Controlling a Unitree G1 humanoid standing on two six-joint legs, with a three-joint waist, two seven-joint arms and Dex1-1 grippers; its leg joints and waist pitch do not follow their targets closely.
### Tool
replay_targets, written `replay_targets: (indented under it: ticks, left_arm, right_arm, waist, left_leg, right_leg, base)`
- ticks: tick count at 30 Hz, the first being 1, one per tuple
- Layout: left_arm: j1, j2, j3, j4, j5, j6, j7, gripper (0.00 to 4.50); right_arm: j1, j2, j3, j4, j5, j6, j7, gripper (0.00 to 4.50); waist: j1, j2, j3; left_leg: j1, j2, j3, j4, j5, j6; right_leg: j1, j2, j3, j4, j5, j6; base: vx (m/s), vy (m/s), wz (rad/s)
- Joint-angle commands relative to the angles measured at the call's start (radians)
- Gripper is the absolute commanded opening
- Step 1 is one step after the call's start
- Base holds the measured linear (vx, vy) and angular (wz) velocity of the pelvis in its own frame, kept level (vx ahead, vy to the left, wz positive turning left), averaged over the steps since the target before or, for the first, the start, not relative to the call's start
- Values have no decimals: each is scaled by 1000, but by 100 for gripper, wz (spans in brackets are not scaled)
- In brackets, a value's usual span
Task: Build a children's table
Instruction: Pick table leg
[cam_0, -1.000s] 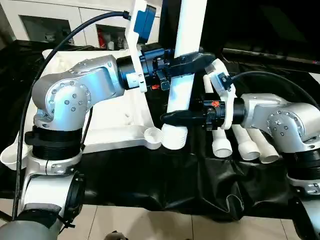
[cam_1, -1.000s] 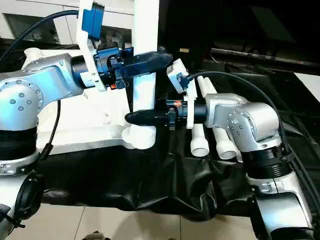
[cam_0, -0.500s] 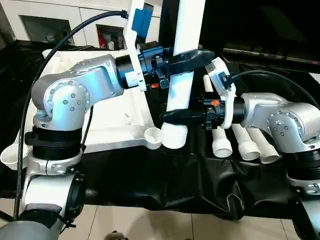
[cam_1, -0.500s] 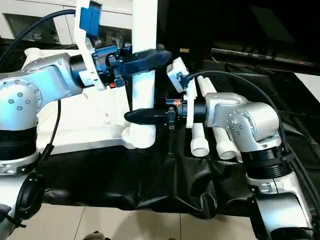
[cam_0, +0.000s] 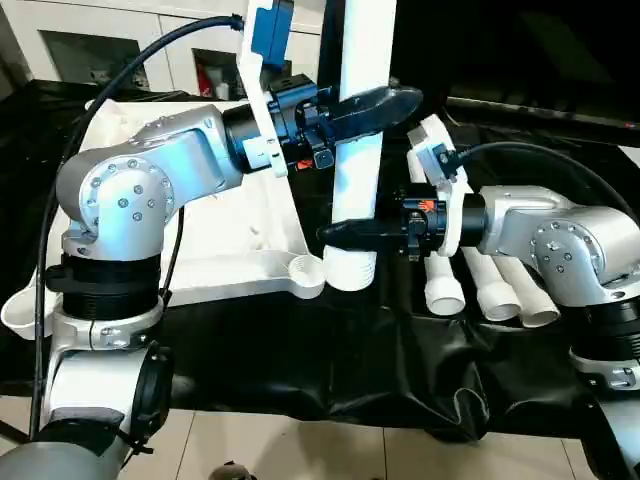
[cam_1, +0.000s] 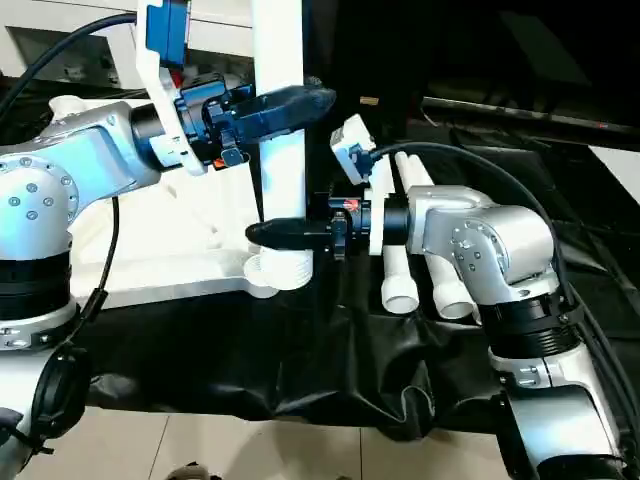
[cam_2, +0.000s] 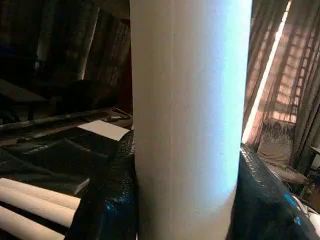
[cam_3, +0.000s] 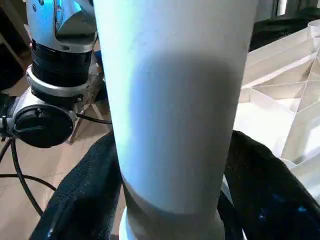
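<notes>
You have one long white tapered plastic tube leg (cam_0: 358, 150) held upright, clear of the near corner socket of the white ribbed rectangular plastic tabletop (cam_0: 240, 215). The left gripper (cam_0: 375, 103) clasps it high; the right gripper (cam_0: 345, 234) brackets it low, grip uncertain. Three more white tube legs (cam_0: 490, 285) lie alongside on black sheeting (cam_0: 330, 360).

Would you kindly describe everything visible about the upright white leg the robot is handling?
The upright leg is a smooth white plastic-looking tube, held nearly vertical and running out of the top of the head views. Its wider lower end hangs in the air, clear of the near corner socket of the upside-down table top. The left gripper is around it higher up, the right gripper just above its base, black fingers on either side. Three more legs lie on the black cloth beside it.
</notes>
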Motion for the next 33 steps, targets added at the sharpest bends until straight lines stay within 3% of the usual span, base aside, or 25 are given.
replay_targets:
  ticks: [1,8,13,25,28,33]
  left_arm:
    - [-12,0,2,-19,-10,-1,1,185]
    - [-11,-3,5,-25,-16,3,3,185]
    - [-11,-4,6,-25,-17,4,6,185]
    - [-8,-22,18,-21,-44,16,24,185]
    - [-15,-38,38,-5,-67,29,39,255]
    - [-6,-60,65,-14,-79,2,62,289]
  right_arm:
    - [12,-9,-5,-10,-1,2,-2,305]
    - [11,1,-17,-7,13,12,-5,267]
    - [10,5,-22,-3,17,17,-9,212]
    - [23,9,-33,-17,25,19,-22,195]
    - [26,11,-37,-19,27,19,-26,195]
    - [35,23,-66,-28,51,29,-43,195]
  waist:
    - [5,9,-76]
    - [5,8,-76]
    - [6,9,-76]
    - [6,11,-77]
    - [6,10,-77]
    - [8,6,-77]
  left_leg:
    - [-6,38,-2,-65,-9,-11]
    - [-5,37,-1,-64,-12,-10]
    - [-5,38,-2,-65,-16,-11]
    - [-5,38,-2,-65,-12,-12]
    - [-6,37,-2,-64,-13,-12]
    - [-6,37,-1,-63,-10,-8]
  right_leg:
    - [74,-79,53,-66,-83,-179]
    - [74,-79,53,-66,-86,-182]
    - [74,-79,53,-67,-91,-180]
    - [75,-79,53,-65,-77,-183]
    - [76,-79,53,-65,-72,-189]
    - [75,-79,53,-67,-79,-187]
  base:
    - [0,0,0]
    - [0,0,0]
    - [0,0,0]
    - [0,0,0]
    - [0,0,0]
    - [0,0,0]
